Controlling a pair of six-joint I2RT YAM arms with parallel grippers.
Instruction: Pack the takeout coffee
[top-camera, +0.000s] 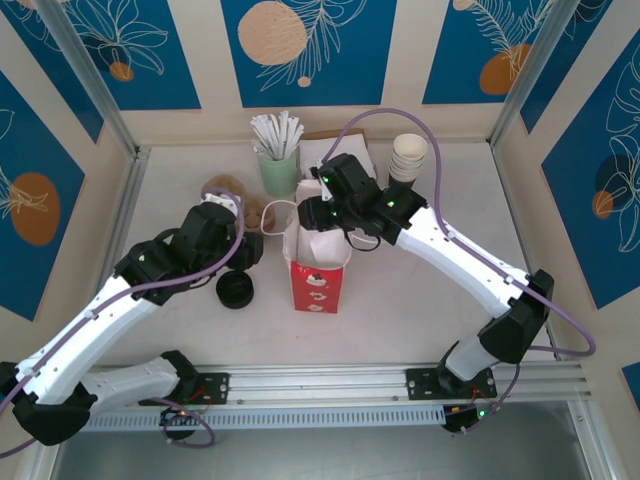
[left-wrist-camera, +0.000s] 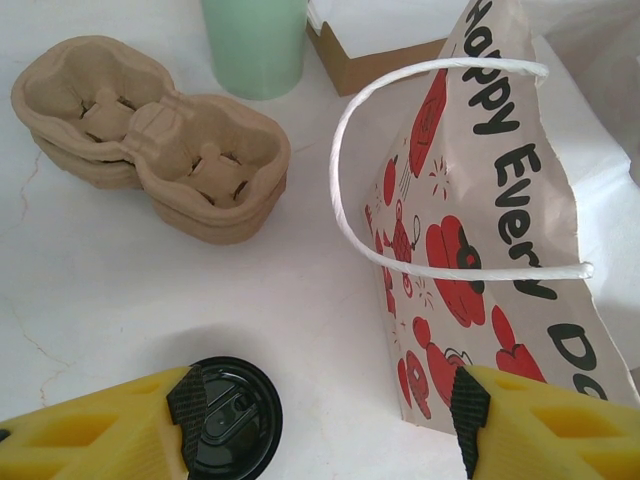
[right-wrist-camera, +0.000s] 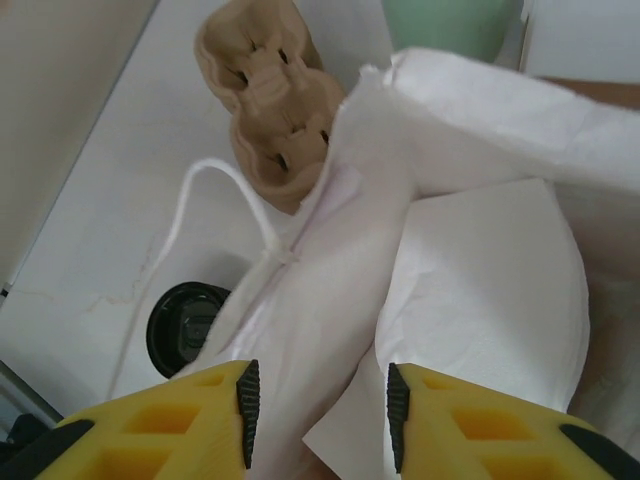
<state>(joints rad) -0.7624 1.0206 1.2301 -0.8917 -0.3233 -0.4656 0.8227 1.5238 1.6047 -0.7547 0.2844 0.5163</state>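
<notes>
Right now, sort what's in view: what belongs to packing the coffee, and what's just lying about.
For the job: takeout coffee, red bag, left claw, right claw.
Lying about: cardboard cup carriers, green cup of white sticks, stack of white cups, brown box.

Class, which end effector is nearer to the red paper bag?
Right. The right end effector is at the red paper bag's open top. The left end effector is beside the bag, on its left.
</notes>
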